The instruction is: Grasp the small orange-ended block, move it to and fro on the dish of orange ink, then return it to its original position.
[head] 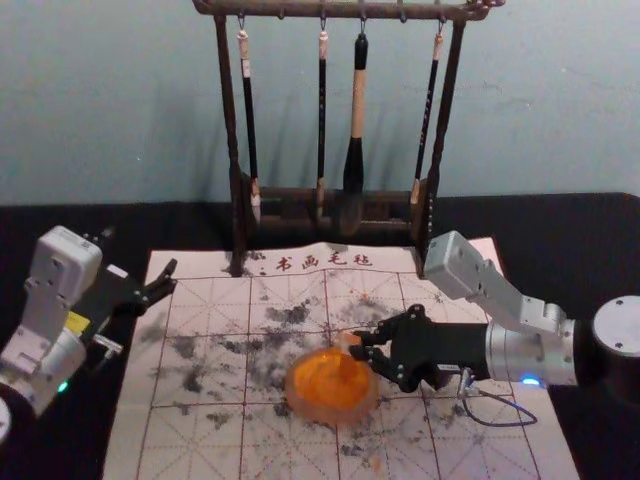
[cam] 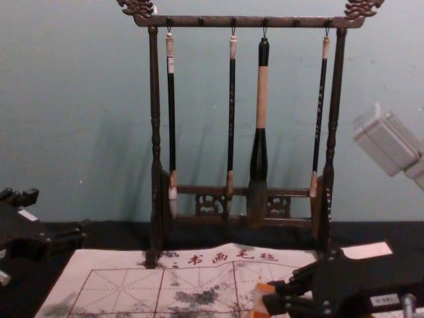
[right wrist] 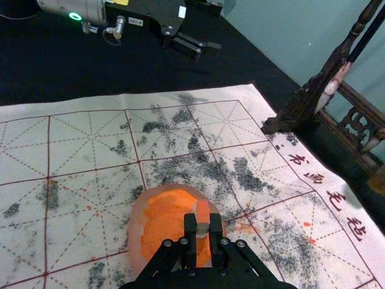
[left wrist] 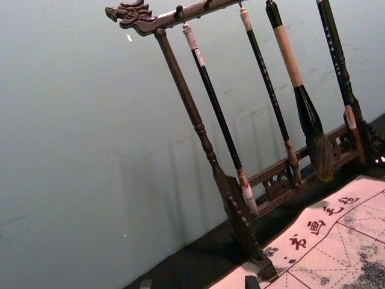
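Right gripper (head: 357, 346) level, clamped on the block (right wrist: 203, 212) above the dish (head: 325, 418); left gripper (head: 142, 258), jaws apart, beside mat (head: 132, 450)

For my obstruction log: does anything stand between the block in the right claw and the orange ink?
Nothing visible does: the right claw has the block at the dish of ink. Whether it touches the ink, I can't tell.

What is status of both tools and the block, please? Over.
Right tool closed on orange-ended block, over ink dish; ink contact unclear. Left tool open, idle at mat's left edge. Brush stand behind dish, not in the way.
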`<state>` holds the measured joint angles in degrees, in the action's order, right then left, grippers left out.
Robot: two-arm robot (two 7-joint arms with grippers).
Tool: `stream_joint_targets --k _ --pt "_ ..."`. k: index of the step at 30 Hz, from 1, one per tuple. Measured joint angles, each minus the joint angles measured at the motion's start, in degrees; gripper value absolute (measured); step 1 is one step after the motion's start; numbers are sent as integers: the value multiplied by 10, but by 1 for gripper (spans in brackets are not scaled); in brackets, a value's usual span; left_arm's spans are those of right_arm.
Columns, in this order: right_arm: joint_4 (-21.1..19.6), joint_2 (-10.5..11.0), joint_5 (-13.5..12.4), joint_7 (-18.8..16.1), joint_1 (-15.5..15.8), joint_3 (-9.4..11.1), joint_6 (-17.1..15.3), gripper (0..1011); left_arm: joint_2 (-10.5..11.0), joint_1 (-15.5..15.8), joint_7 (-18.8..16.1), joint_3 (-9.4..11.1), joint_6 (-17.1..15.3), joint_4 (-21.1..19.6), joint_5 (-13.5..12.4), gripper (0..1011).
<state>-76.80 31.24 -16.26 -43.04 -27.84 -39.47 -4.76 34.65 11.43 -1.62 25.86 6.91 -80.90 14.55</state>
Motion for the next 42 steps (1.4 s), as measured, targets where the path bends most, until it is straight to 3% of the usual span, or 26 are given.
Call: stream_joint_targets --k 20,42 --pt "-73 44 -18 -22 37 -1 -4 93 0 0 0 0 0 0 0 1001" --pt "-41 16 0 -22 8 -23 -1 94 0 0 0 0 0 0 0 1001"
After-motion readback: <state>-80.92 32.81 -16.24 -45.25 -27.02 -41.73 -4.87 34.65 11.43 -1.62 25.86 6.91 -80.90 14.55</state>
